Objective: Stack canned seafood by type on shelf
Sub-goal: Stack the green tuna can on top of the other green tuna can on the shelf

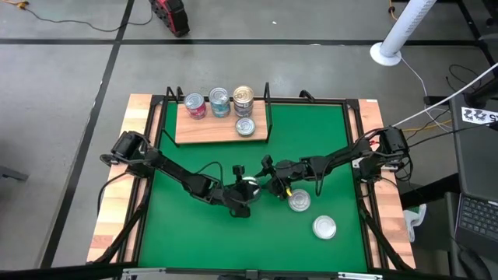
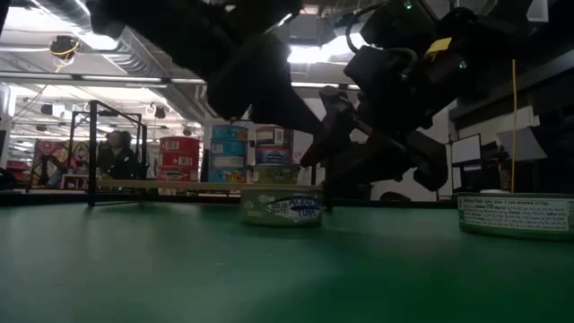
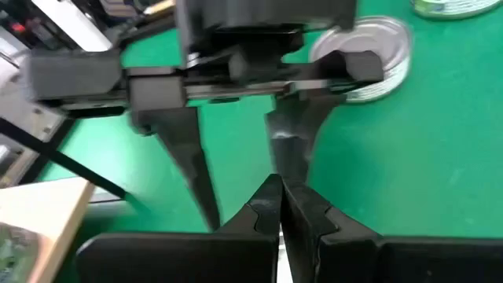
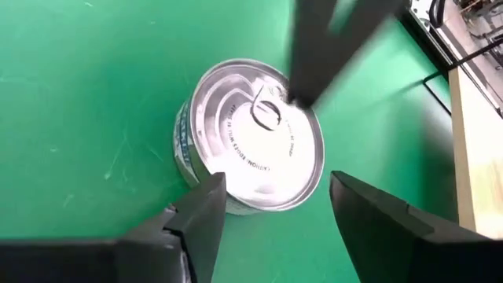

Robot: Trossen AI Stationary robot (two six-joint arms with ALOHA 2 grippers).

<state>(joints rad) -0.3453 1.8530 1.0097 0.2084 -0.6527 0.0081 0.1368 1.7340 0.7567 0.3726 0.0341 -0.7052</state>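
Note:
A blue-teal can of seafood (image 4: 251, 134) with a shiny lid stands on the green mat, mid-table (image 1: 250, 184). My right gripper (image 4: 275, 189) is open at the can's near side, one finger on each side of it. A gap shows beside one finger. My left gripper (image 4: 310, 71) is shut, and its fingers come in over the lid by the pull tab. The shelf (image 1: 210, 131) lies at the mat's far edge. On it stand a stack of red-pink cans (image 1: 195, 106), a stack of blue-teal ones (image 1: 219, 101), a stack with a gold one (image 1: 243, 98) on top and one more can (image 1: 245, 126). My left gripper's shut fingers (image 4: 314, 55) stand over the lid's far part near the pull tab (image 4: 267, 114). I cannot tell whether they touch it.
Two more cans (image 1: 299, 202) (image 1: 324, 227) sit on the mat toward the near right. The low view shows one of them at the right (image 2: 516, 215). Black metal uprights (image 1: 267, 89) rise at the shelf's ends. The two arms meet closely at mid-table.

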